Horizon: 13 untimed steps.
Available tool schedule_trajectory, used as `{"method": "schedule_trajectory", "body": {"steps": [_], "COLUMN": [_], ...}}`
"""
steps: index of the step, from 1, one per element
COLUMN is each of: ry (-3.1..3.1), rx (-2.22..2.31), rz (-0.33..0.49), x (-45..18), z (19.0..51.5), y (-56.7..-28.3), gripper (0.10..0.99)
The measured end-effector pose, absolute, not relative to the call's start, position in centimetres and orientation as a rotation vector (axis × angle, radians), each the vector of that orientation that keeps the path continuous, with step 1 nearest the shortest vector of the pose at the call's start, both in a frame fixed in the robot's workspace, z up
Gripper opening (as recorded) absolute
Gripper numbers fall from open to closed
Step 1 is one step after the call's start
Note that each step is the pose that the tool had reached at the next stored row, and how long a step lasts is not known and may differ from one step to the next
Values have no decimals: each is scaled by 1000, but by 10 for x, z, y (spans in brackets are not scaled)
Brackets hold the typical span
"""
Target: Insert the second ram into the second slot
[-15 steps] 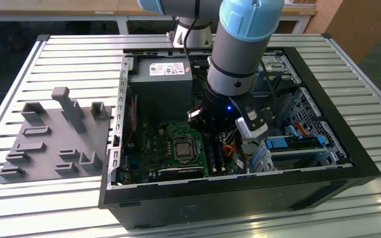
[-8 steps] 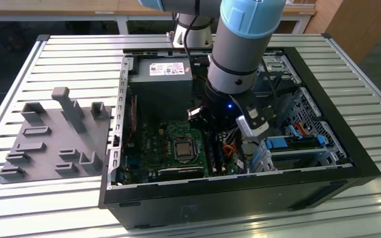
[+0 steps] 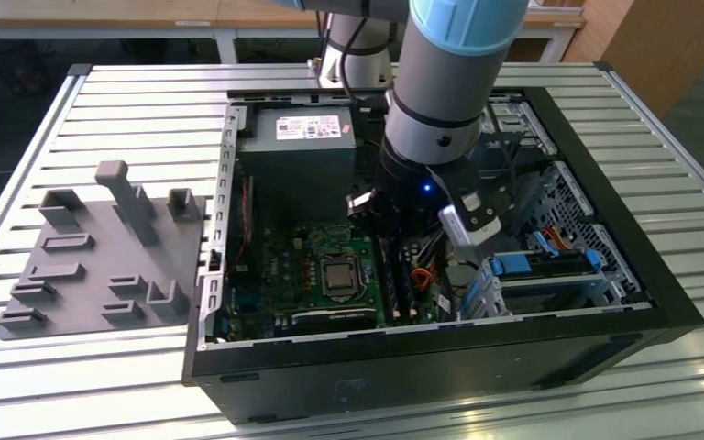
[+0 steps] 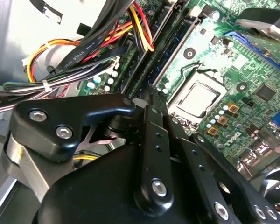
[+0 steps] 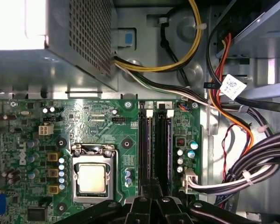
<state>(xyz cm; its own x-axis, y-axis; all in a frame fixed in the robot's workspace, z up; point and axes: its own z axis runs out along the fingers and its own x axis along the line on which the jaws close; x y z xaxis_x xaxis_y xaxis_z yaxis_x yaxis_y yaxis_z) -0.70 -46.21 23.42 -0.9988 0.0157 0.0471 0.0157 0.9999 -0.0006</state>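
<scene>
Slatted metal table (image 3: 107, 101) under an open computer case (image 3: 450, 367), lying on its side. Grey fixture tray (image 3: 95, 247) beside it on the exterior view's left, pegs and brackets bare of any stick. Wooden furniture behind.

Arm (image 3: 450, 82) reaching straight down into the case, between the power supply (image 3: 297, 156) and the drive bays. Gripper (image 5: 151, 186) low over the motherboard, fingers (image 4: 151, 116) drawn together into one narrow stack, with no gap visible in either wrist view. Tips right at one end of the paired memory slots (image 5: 154, 140), which run side by side just beside the CPU socket (image 5: 92, 177).

Second ram: not separable from the dark slot channels. No blue board or white sticker visible between the fingers or standing proud of the slots, so cannot tell whether already seated or hidden under the tips.

Step in hand, by judgement: the seating phase itself — closed fingers positioned as a pusher over the slots rather than as a carrier.

Likely demands of that phase: straight downward pressure, kept in line with the slot. Bundled cables (image 5: 252, 163) near the slots on the side away from the socket — a snag risk.
</scene>
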Motion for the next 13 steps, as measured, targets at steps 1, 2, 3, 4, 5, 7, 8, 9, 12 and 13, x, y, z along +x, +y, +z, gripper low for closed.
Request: {"method": "schedule_trajectory", "body": {"steps": [1, 2, 3, 4, 5, 7, 8, 9, 12, 13], "ry": [-3094, -3094, -3094, -3094, -3094, -3094, -3094, -3094, -3094, -3094], "rx": [-24, -24, -24, -24, -24, -24, -24, -24, -24, -24], "rz": [0, 0, 0, 0, 0, 0, 0, 0, 0, 0], "x": [-7, -7, -7, -7, -7, -7, -7, -7, -7, -7], "z": [235, 236, 237, 237, 238, 240, 240, 241, 243, 243], "y": [-462, -462, -462, -462, -462, -462, -462, -462, -462, -462], "gripper": [106, 106, 106, 106, 106, 106, 106, 106, 106, 106]}}
